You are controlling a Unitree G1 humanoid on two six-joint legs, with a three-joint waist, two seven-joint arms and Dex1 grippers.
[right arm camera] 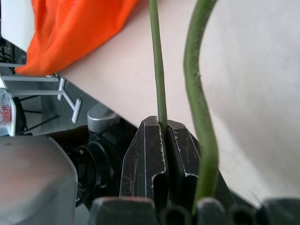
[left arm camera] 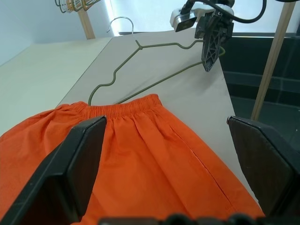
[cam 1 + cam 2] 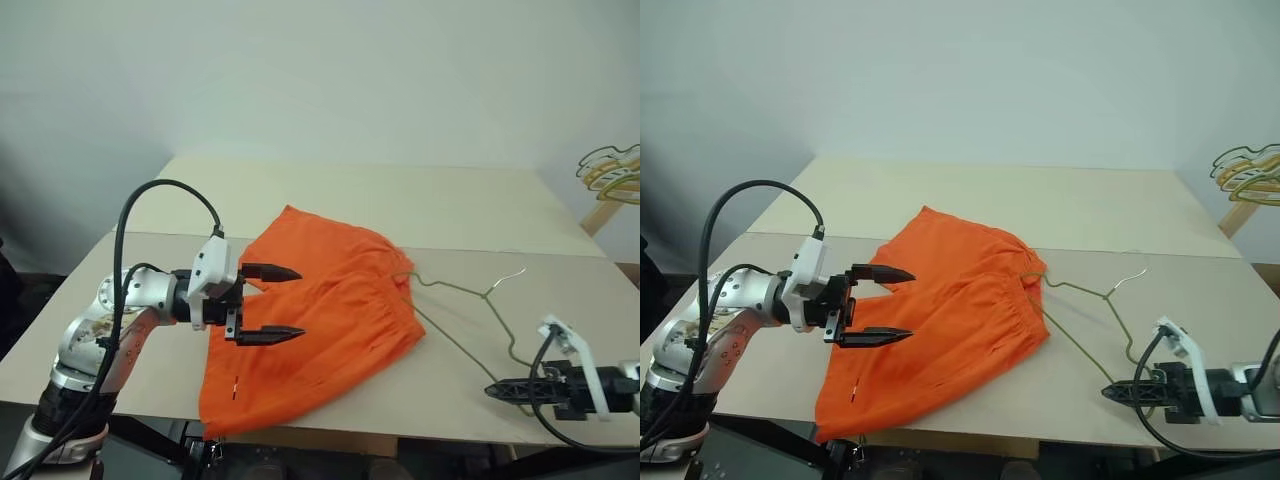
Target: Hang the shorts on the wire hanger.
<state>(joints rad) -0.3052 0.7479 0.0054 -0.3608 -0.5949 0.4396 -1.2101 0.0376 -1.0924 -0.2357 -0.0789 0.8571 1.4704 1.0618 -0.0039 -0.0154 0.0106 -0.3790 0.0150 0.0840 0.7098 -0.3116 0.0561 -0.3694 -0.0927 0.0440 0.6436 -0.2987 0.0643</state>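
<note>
Meanwhile right hand pinches thin wire hanger.

Looks like a lab/test room: plain pale wall, bare beige tables pushed together, spare hangers on wooden rail off right edge.

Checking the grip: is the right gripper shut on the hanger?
Yes: the right gripper is shut on the hanger's thin wire.
</note>
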